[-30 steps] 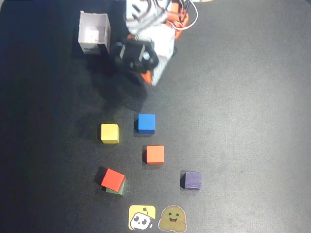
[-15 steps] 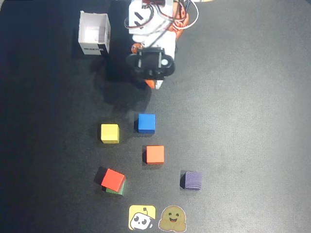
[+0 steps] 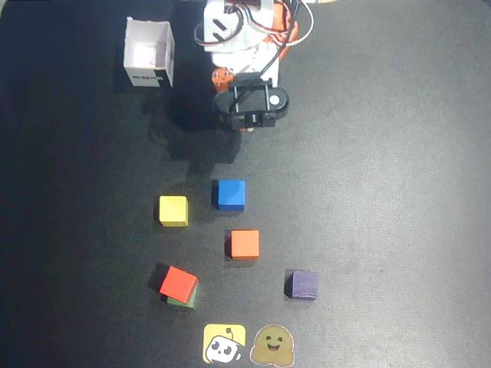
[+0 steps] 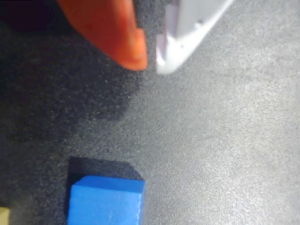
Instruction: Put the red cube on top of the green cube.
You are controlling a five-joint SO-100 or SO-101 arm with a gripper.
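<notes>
Well apart from the jaws, red cube (image 3: 179,284) tops green cube (image 3: 186,302).

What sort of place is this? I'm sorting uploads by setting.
Probably a hobbyist tabletop robot setup: a dark felt-like mat, small matte coloured cubes such as the blue one, and two cartoon mascot stickers at the mat's near edge.

— What's at the top of the wrist view?

— The hand (image 4: 151,58): an orange finger (image 4: 108,28) and a white finger (image 4: 190,30), their tips almost together with a thin gap, nothing between them.

— Below it?

— A blue cube (image 4: 105,201), resting on the dark grey table (image 4: 220,140), well apart from the hand and cut off by the lower edge. A sliver of something yellow (image 4: 3,216) sits just left of the blue cube.
</notes>
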